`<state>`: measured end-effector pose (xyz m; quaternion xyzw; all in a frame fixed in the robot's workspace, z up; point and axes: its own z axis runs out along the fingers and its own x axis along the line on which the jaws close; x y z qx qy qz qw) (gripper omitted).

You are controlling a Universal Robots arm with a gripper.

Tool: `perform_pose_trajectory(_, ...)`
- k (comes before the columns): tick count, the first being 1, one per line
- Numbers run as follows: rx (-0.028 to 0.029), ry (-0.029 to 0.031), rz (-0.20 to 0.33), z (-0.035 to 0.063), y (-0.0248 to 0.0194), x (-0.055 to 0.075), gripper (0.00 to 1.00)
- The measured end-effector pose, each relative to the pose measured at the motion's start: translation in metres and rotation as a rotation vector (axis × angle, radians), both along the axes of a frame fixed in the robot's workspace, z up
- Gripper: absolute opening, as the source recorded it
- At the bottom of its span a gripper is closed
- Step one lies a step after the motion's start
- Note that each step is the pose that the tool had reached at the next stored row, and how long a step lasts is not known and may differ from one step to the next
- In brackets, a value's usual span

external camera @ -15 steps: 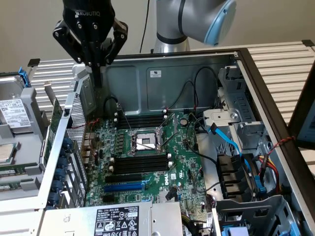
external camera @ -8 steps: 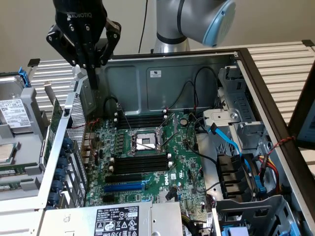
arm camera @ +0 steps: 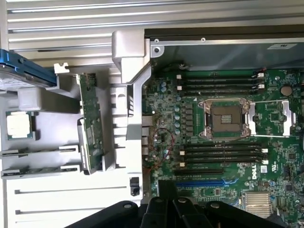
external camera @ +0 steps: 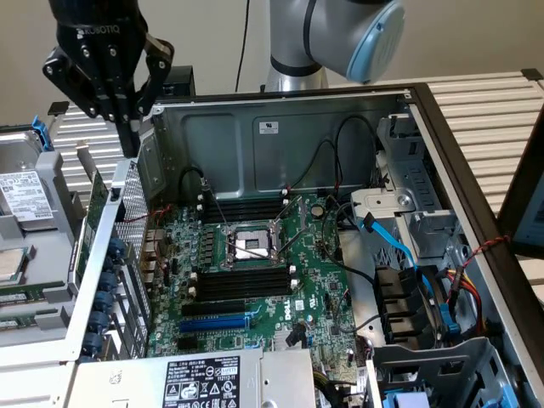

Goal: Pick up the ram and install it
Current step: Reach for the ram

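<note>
Fingers of our black, ROBOTIQ-marked gripper are pressed together, gripping nothing, at the upper left of the exterior view. Below them we see the ram, a thin green stick, in a ribbed grey plastic tray beside the DELL-printed green motherboard.
</note>
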<state>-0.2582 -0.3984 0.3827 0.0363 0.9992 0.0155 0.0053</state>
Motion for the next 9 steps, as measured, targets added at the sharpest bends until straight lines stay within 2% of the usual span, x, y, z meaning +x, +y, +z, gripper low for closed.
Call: perform_pose_trajectory(9,0.0000,-0.0001,0.000,-0.0052,0.0007,-0.041,0.11)
